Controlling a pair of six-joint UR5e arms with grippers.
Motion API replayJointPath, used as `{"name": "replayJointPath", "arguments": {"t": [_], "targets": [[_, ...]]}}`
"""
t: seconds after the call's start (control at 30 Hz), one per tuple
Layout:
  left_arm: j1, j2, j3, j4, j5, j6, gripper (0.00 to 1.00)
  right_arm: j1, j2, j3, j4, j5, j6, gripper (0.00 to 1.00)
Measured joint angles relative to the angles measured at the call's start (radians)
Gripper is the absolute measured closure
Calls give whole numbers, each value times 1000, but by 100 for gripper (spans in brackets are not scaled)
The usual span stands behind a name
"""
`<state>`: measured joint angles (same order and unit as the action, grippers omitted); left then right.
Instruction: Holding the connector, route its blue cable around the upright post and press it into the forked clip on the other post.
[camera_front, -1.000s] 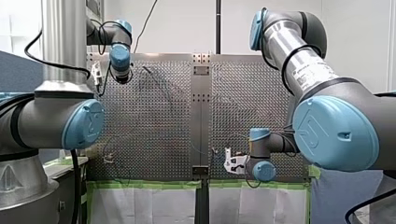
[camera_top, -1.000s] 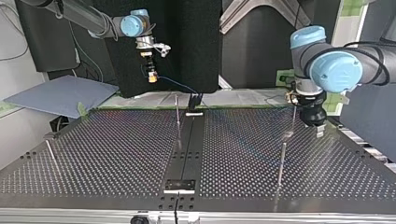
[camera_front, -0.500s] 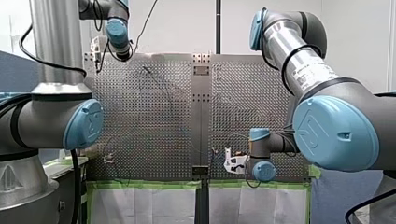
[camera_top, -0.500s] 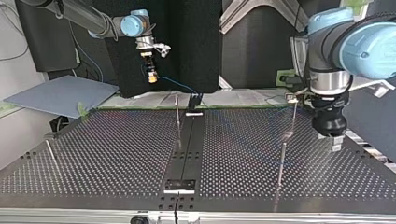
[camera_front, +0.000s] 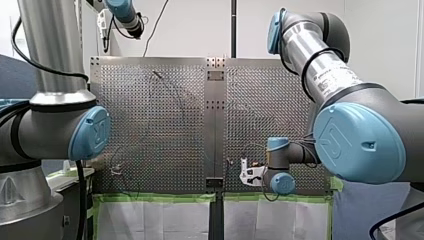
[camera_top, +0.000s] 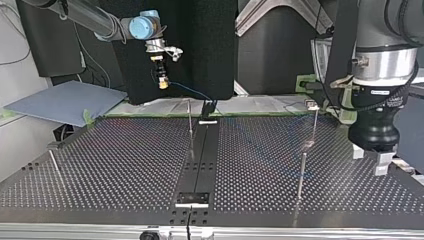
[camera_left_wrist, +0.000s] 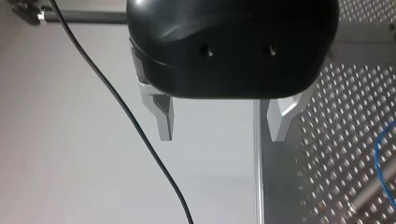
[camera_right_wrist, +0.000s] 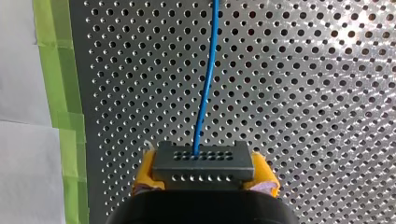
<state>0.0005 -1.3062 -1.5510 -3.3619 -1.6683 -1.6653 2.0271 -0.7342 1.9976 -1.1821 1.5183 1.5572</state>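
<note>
Perforated desk (camera_top: 125, 160): right tool (camera_right_wrist: 205, 175) clamps connector (camera_right_wrist: 203, 161); left tool (camera_left_wrist: 222, 123) wide, empty. Risk: blue cable (camera_right_wrist: 208, 70) tension around post (camera_top: 190, 120) pulling connector loose.

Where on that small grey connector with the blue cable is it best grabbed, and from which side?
By its two short ends, coming from the back, opposite the face the blue cable leaves. The connector is a flat-sided block, and the yellow pads of my right gripper clamp those ends, leaving the cable free.
</note>
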Motion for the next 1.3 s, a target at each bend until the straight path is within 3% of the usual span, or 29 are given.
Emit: {"name": "replayJointPath", "arguments": {"t": [0.23,0.63,1.03,1.3], "targets": [[-12,-6,16,-63,56,21,0,3,0,0,-1,-2,-1,100],[-46,-88,17,-165,79,44,0,5,0,0,-1,-3,-1,100],[-69,-95,17,-145,88,36,0,6,0,0,-1,-3,-1,100],[-71,-95,16,-136,45,22,0,3,0,-1,1,-4,-1,100]]}}
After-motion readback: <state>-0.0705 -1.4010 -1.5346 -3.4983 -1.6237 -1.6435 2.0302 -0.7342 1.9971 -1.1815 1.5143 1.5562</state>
